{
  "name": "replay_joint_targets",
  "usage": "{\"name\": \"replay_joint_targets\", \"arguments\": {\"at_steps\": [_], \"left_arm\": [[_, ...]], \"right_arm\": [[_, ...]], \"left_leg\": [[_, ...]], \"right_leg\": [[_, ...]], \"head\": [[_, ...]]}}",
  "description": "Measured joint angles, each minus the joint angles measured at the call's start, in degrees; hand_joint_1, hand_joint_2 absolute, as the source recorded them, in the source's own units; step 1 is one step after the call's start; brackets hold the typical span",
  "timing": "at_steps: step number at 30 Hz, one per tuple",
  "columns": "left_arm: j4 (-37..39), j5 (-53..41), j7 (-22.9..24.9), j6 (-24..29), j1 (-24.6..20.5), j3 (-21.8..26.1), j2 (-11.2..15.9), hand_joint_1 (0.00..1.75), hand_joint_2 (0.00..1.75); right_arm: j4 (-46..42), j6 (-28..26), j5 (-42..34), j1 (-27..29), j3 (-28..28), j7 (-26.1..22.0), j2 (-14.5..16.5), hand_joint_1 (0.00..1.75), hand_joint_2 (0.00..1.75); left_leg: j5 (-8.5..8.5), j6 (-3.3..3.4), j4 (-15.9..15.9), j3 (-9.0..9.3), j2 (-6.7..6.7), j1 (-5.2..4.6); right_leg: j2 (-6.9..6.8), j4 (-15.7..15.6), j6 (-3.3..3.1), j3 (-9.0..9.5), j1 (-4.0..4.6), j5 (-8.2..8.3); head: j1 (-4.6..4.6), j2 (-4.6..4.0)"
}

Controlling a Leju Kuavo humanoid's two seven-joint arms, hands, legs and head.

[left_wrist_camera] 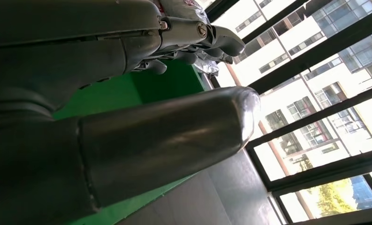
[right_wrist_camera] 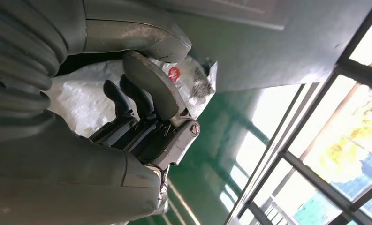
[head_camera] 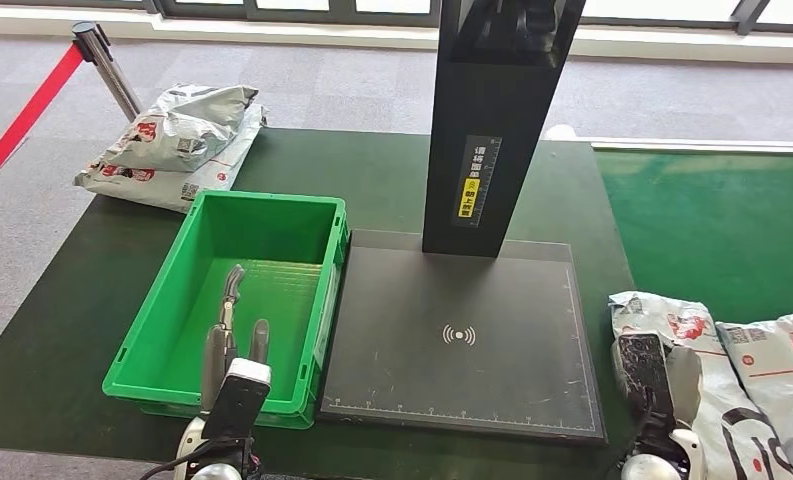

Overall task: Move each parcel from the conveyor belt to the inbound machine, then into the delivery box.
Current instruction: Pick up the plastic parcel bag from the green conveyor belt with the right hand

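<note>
- While your left hand (head_camera: 234, 335) hangs over the green delivery box (head_camera: 194, 262) at the table's (head_camera: 392, 170) left edge, fingers apart and holding nothing, the inbound machine (head_camera: 462, 335) sits beside it.
- Your right hand (head_camera: 652, 375) is over a parcel (head_camera: 677, 320) at the right edge.
- From the right wrist, you see its fingers (right_wrist_camera: 127, 96) curling at the parcel's (right_wrist_camera: 80, 98) wrapping; whether they grip, you cannot tell.

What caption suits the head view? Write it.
Right hand over a conveyor parcel; left hand above the empty green crate beside the scanner platform.
</note>
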Motion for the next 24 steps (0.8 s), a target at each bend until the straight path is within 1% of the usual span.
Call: {"name": "replay_joint_targets", "arguments": {"at_steps": [2,6,9,11,14,24], "left_arm": [[0.03,0.0,0.0,-0.21,-0.01,0.0,-0.01,0.0,0.0],[0.15,0.0,0.06,-0.34,-0.03,0.0,-0.03,0.0,0.0],[0.15,0.0,0.25,-0.45,-0.11,0.0,-0.14,0.0,0.0],[0.15,0.0,0.31,-0.47,-0.12,0.0,-0.27,0.0,0.0],[0.15,0.0,0.36,-0.49,-0.14,0.0,-0.44,0.0,0.0],[0.15,0.0,0.37,-0.49,-0.16,0.0,-0.5,0.0,0.0]], "right_arm": [[-0.04,-1.29,4.79,0.03,-1.22,3.01,-0.02,0.0,1.75],[0.75,-1.03,13.17,-0.11,-5.25,8.45,-0.31,0.0,1.75],[2.9,-1.18,18.68,-0.74,-9.07,10.66,-0.85,0.0,1.75],[3.99,-1.28,19.44,-1.08,-11.08,10.87,-1.11,0.0,1.75],[5.04,-1.33,19.73,-1.29,-12.55,10.98,-1.3,0.0,1.75],[6.55,-1.29,20.04,-1.74,-13.48,11.1,-1.31,0.0,1.75]], "left_leg": [[0.0,0.0,0.0,-0.02,-0.01,-0.01],[-0.01,0.0,0.0,-0.04,0.0,-0.01],[-0.01,0.01,0.0,-0.06,-0.02,-0.01],[0.0,0.01,0.0,-0.07,-0.03,-0.02],[-0.01,0.0,0.0,-0.06,0.02,-0.01],[0.0,0.0,0.0,-0.06,0.02,-0.01]], "right_leg": [[-0.01,0.0,0.0,-0.01,-0.01,0.0],[0.0,0.0,0.0,-0.02,-0.01,0.0],[-0.02,0.0,0.0,-0.02,-0.02,0.0],[-0.03,0.0,0.01,-0.02,-0.02,0.0],[0.0,0.0,0.0,-0.04,-0.01,0.01],[0.0,0.01,0.0,-0.05,-0.01,0.0]], "head": [[0.0,0.0],[-0.01,0.0],[0.0,0.0],[0.0,0.0],[0.0,0.0],[0.0,0.0]]}}
